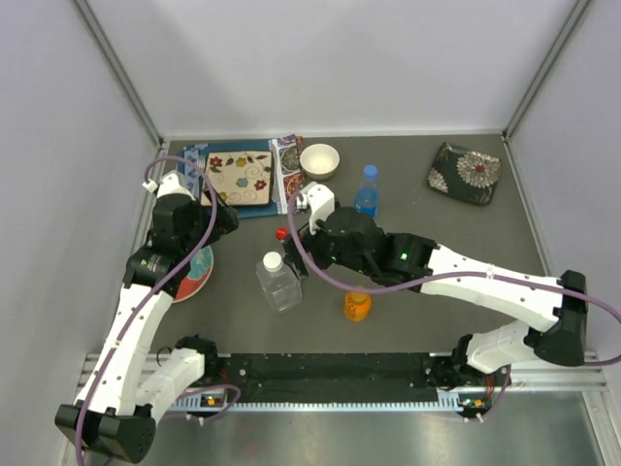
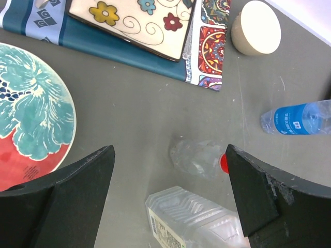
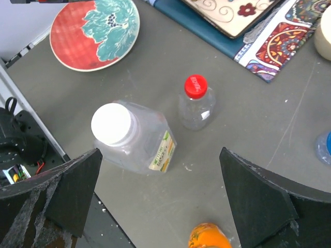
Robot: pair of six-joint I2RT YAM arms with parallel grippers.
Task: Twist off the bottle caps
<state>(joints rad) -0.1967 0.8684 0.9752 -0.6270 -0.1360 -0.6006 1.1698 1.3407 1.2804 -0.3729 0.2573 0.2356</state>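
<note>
Nothing unscrewed yet: all four bottles look capped.
Left gripper (image 2: 169,155) and right gripper (image 3: 160,155) hang empty, jaws wide apart, the left one above the table's left side, the right one above mid-table, where the wide clear bottle (image 3: 139,147), blue bottle (image 1: 366,199), slim bottle (image 3: 196,111) and orange bottle (image 1: 357,307) stand upright, with the white cap (image 3: 110,123), blue cap (image 1: 370,172) and red cap (image 3: 195,86) on.

Grey bench (image 1: 505,243), far side: one white bowl (image 1: 319,159); one square floral dish (image 1: 240,178) on a patterned cloth (image 1: 288,163); one dark floral pouch (image 1: 466,173). Left: one red-and-teal round plate (image 3: 95,31).

Four upright bottles (image 3: 135,144), caps (image 3: 111,123) on, white, red, blue, orange
</note>
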